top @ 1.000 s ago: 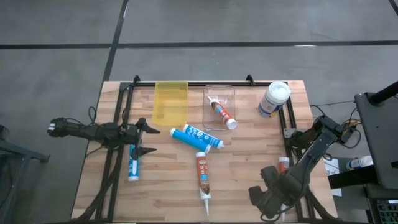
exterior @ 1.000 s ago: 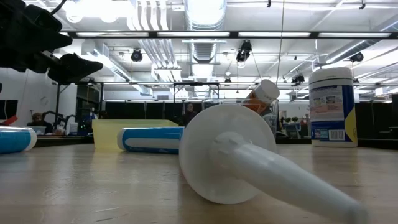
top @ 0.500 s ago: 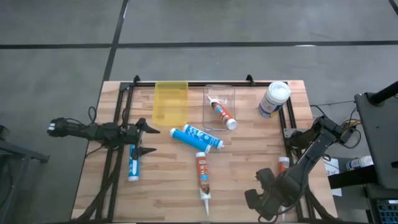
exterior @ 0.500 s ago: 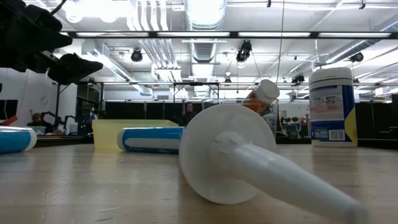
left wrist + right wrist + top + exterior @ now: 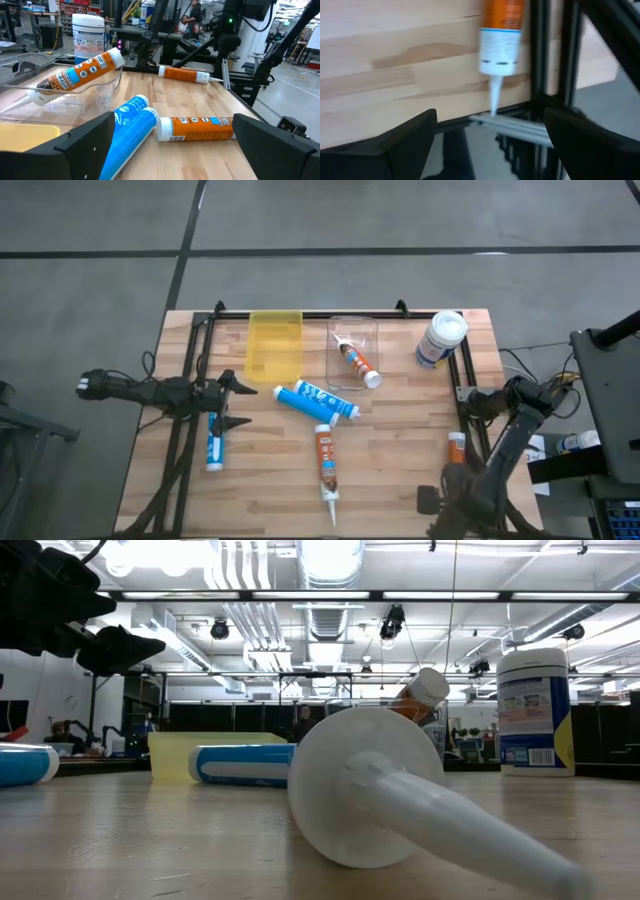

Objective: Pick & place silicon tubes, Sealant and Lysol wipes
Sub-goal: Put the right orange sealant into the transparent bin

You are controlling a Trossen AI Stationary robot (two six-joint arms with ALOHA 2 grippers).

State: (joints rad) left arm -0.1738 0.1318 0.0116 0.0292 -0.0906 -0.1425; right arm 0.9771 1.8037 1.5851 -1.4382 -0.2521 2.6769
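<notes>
Lysol wipes [image 5: 441,340] upright at table's [image 5: 400,470] far right corner, ungrasped | clear tray [image 5: 354,330] left of canister, orange tube [image 5: 358,363] inside | yellow bin [image 5: 274,345] left of tray | blue tube [image 5: 315,401] near tray | left gripper [image 5: 236,399] splayed wide, empty, over table's left side | right gripper [image 5: 432,505] spread, empty, at near right edge beside orange tube [image 5: 502,35]

Overhead and table-level views share the Lysol wipes [image 5: 441,340], wrist cameras close.

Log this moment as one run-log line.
left gripper: open, over blue tube | right gripper: open, near orange tube | Lysol wipes: upright, untouched
</notes>
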